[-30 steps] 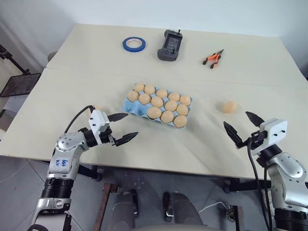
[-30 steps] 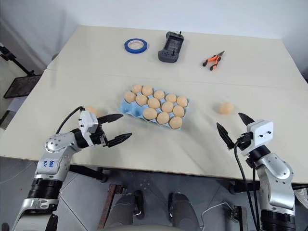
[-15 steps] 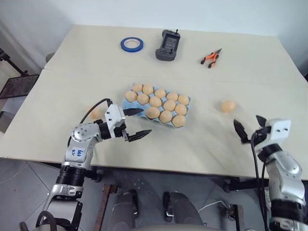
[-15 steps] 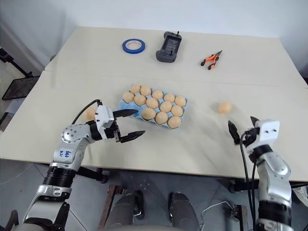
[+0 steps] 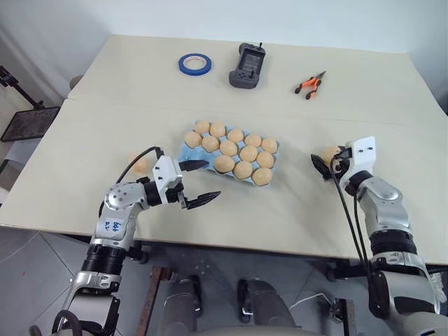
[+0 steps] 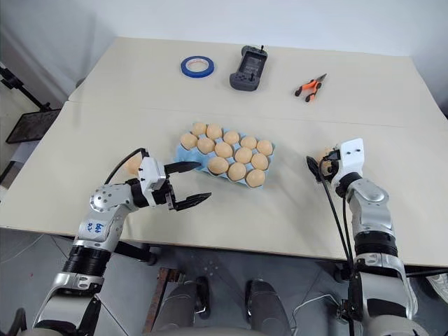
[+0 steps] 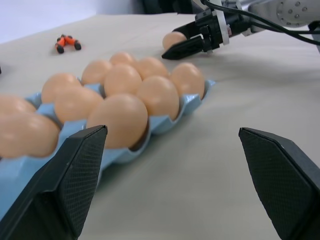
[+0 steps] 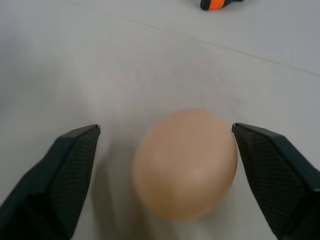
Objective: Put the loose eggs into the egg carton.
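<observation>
wall [image 5: 210, 14]: white | table [image 5: 105, 105]: beige | floor [image 5: 28, 259]: grey tiles

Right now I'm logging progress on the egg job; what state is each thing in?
Carton: nearly full, thirteen eggs seated.
Right egg: loose on the table, between the right gripper's open fingers, not yet gripped.
Left egg: loose on the table, beside the left arm.
Left gripper: open, empty, beside the carton.

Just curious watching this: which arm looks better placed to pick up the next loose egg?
The right one. Its jaws already stand on either side of an egg on the table, not yet touching it. The left gripper hovers open beside the carton.
</observation>
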`<control>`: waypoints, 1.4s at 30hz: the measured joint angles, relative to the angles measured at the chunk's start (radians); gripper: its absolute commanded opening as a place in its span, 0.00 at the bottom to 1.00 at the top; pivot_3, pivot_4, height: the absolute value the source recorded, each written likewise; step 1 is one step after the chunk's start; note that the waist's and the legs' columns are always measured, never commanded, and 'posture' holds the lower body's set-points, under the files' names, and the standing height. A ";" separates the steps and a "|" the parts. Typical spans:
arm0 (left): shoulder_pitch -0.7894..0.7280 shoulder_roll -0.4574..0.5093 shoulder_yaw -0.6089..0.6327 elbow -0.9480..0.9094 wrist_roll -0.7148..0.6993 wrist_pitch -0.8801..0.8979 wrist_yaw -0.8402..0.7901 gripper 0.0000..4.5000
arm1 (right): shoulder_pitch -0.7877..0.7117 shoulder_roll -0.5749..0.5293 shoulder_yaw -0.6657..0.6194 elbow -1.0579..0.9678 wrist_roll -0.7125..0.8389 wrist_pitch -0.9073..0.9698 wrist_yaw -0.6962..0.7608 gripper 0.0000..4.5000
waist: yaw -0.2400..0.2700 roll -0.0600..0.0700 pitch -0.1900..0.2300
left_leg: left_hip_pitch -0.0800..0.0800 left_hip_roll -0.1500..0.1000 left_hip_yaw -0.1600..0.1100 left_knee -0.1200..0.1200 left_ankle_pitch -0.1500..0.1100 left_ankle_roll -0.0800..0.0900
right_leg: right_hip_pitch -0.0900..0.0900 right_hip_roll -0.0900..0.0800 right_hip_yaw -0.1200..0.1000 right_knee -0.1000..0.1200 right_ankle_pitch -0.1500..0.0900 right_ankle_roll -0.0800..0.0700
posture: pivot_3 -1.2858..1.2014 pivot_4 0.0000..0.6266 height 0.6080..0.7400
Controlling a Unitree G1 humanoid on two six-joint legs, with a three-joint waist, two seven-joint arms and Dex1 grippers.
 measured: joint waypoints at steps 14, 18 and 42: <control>0.155 0.060 0.178 -0.102 -0.040 0.052 0.123 1.00 | -0.008 0.136 0.126 -0.417 0.127 0.141 0.193 0.42 | -0.018 0.001 0.000 | 0.001 0.003 0.000 0.000 0.001 -0.003 | -0.003 0.002 0.001 0.006 -0.001 -0.002 | 0.52 0.24 1.00; 0.231 0.095 0.250 -0.143 -0.069 0.084 0.147 1.00 | -0.063 0.221 0.262 -0.573 0.142 0.290 0.203 0.42 | -0.015 0.001 0.000 | 0.000 0.002 -0.001 -0.001 -0.002 -0.008 | -0.004 -0.001 0.000 0.006 -0.001 -0.003 | 0.52 0.24 1.00; 0.341 0.089 0.312 -0.261 -0.080 0.137 0.287 1.00 | -0.159 0.379 0.405 -0.425 0.059 0.166 0.267 1.00 | -0.011 -0.002 -0.001 | -0.006 0.001 0.007 -0.011 -0.002 -0.008 | -0.014 -0.003 0.001 0.002 -0.002 -0.004 | 0.52 0.24 1.00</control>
